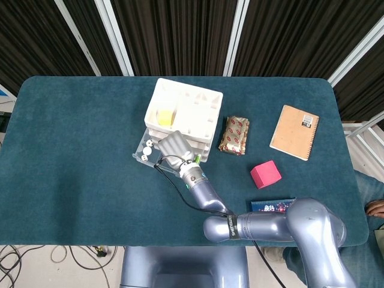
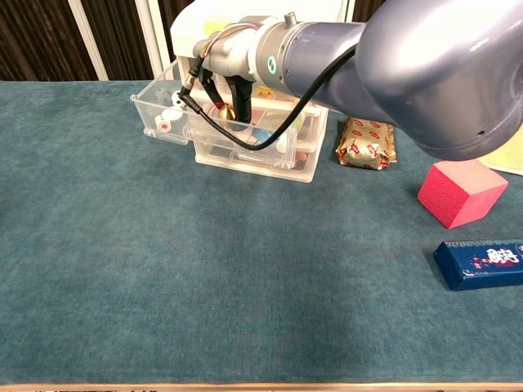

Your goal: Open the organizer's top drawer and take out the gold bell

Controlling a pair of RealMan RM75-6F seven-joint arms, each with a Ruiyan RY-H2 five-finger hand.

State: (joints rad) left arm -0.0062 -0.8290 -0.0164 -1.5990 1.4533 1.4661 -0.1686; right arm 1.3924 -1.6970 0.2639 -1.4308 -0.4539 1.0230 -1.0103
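Observation:
The white organizer (image 1: pixel 186 111) stands at the table's back middle, its clear top drawer (image 2: pixel 159 114) pulled out toward me. My right hand (image 1: pixel 176 147) reaches down into the drawer from above. In the chest view its dark fingers (image 2: pixel 231 88) close on either side of the gold bell (image 2: pixel 243 107), which sits in the drawer's middle part. The head view hides the bell under the hand. My left hand shows in neither view.
Small white pieces (image 2: pixel 166 121) lie in the drawer's left end. Right of the organizer are a gold foil packet (image 1: pixel 234 135), a pink cube (image 1: pixel 265 174), a brown notebook (image 1: pixel 294 132) and a blue box (image 2: pixel 482 263) near the front edge.

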